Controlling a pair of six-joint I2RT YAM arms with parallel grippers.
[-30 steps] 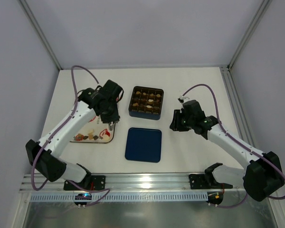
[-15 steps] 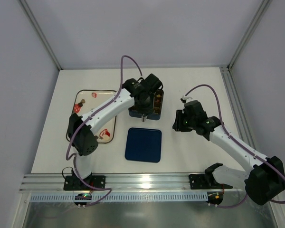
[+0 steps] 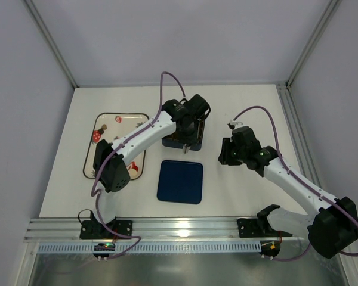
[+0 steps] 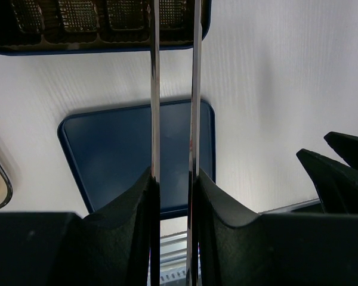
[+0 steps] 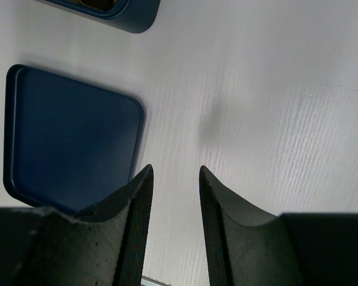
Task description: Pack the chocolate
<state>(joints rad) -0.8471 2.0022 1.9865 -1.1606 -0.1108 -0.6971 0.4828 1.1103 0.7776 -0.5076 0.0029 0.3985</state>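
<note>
My left gripper hangs over the near edge of the dark-blue box and hides most of it. In the left wrist view the gripper is shut on thin metal tweezers, whose blades run up past the box's brown grid insert. Their tips are out of frame. No chocolate shows: the cells in view look bare, and the arm covers the near end of the tray. My right gripper is open and empty above bare table, right of the box; it also shows in the right wrist view.
The flat dark-blue lid lies in front of the box, also in the left wrist view and the right wrist view. A tray with red strawberry pictures lies at the left. Metal rails line the near edge.
My left gripper has swung from the tray at the left across to the box with the tweezers. The right arm has barely moved.
</note>
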